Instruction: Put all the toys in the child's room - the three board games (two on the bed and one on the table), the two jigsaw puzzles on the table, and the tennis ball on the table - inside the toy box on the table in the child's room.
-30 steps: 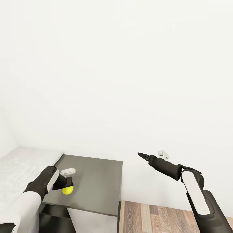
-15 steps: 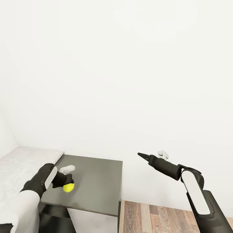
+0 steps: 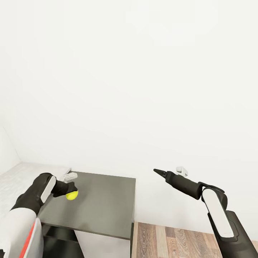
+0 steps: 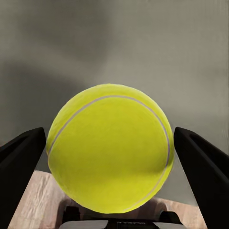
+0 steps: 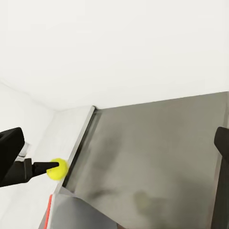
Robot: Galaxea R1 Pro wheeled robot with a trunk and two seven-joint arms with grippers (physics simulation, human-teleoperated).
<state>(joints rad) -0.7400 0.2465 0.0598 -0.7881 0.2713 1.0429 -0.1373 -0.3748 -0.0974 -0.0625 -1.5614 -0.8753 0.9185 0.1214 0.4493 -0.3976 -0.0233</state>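
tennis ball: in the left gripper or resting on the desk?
In the gripper. Left gripper holds the tennis ball between its fingers, lifted above the desk.

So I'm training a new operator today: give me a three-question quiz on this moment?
1. True or false: the left gripper grips the tennis ball.
2. The ball hangs above: A) the wood floor B) the dark grey desk top C) a bed.
3. Fill in: the right gripper holds ____.

Key: 1 true; 2 B; 3 nothing.
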